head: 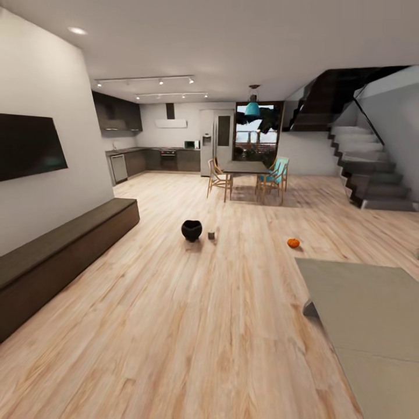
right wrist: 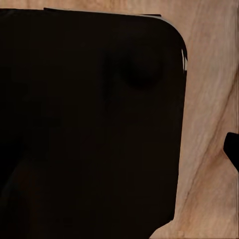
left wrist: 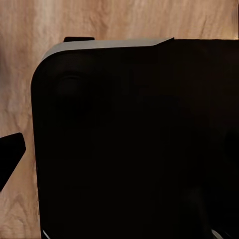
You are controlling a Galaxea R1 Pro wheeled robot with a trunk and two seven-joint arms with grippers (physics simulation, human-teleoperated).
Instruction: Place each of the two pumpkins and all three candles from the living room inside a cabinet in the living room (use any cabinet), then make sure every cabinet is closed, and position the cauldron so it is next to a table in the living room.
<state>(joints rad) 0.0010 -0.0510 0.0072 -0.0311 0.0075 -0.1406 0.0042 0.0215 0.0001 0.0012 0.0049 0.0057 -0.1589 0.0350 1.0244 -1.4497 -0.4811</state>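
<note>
A long, low, dark cabinet (head: 64, 256) is seen along the left wall, its long axis running away toward the kitchen. A black cauldron (head: 191, 230) sits upright mid-floor; one orange pumpkin (head: 293, 242) lies to its right. Gripper openings cannot be told.

The near end of the cabinet (head: 64, 256) is being cut off by the head view's left edge. A small grey object (head: 211, 235) beside the cauldron (head: 191, 230) is being shown too small to identify. The floor (left wrist: 15, 99) is being largely hidden in both wrist views by a dark rounded body (left wrist: 134, 144).
</note>
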